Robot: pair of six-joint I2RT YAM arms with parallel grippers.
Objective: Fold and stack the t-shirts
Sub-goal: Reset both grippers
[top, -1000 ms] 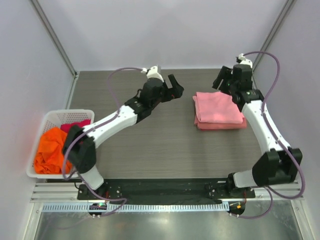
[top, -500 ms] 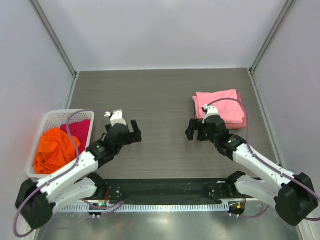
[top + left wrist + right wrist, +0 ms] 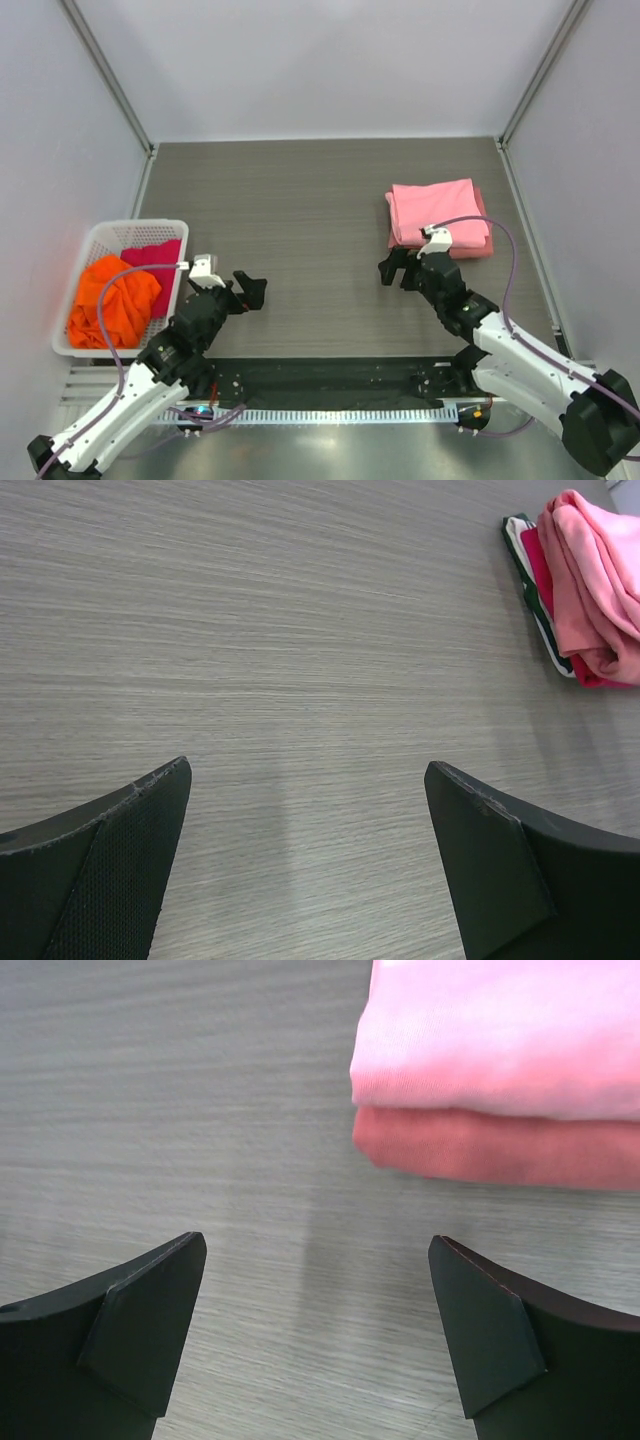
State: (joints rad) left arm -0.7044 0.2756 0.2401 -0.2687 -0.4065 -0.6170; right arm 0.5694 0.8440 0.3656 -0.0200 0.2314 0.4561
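A folded light pink t-shirt [image 3: 437, 208] lies on a folded salmon-red t-shirt [image 3: 455, 250] at the right back of the table. The right wrist view shows the pink one [image 3: 500, 1030] over the salmon-red one [image 3: 500, 1145]. The stack also shows in the left wrist view [image 3: 595, 590]. A crumpled orange t-shirt [image 3: 110, 300] and a magenta t-shirt [image 3: 155, 255] lie in the basket. My left gripper [image 3: 252, 290] [image 3: 305, 780] is open and empty over bare table. My right gripper [image 3: 392, 268] [image 3: 318, 1250] is open and empty, just short of the stack's near left corner.
The white lattice basket [image 3: 120, 228] stands at the table's left edge. Grey walls close in the back and both sides. The arm bases sit on a black rail [image 3: 330, 375] at the near edge.
Both arms have drawn back from the far part of the table toward the near edge and lowered. The right gripper has left the stack's far side. The stack has not moved.
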